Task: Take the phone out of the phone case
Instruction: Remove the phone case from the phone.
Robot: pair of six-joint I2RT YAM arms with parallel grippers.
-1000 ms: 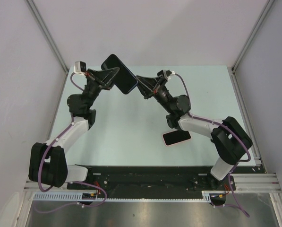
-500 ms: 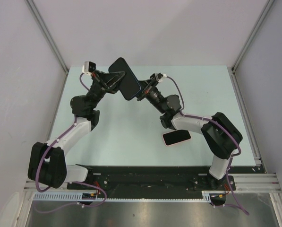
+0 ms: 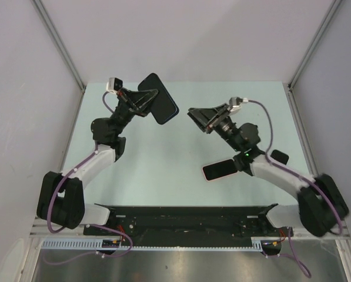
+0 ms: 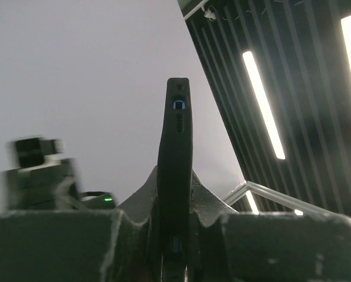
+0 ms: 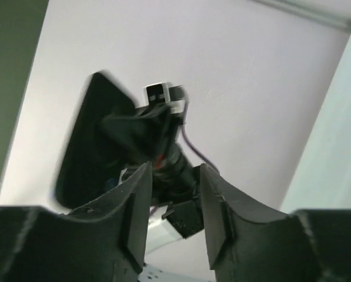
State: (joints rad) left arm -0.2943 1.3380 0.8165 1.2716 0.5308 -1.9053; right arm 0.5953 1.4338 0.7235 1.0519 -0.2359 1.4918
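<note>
Black case (image 3: pixel 163 103) within left end effector (image 3: pixel 151 98)

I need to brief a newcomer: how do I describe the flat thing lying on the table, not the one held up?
Start at the pale green table and look at its right half, beside the right arm. A dark slab lies flat there. Unlike the dark phone clamped aloft in the left gripper, it has a pale pink rim.
</note>
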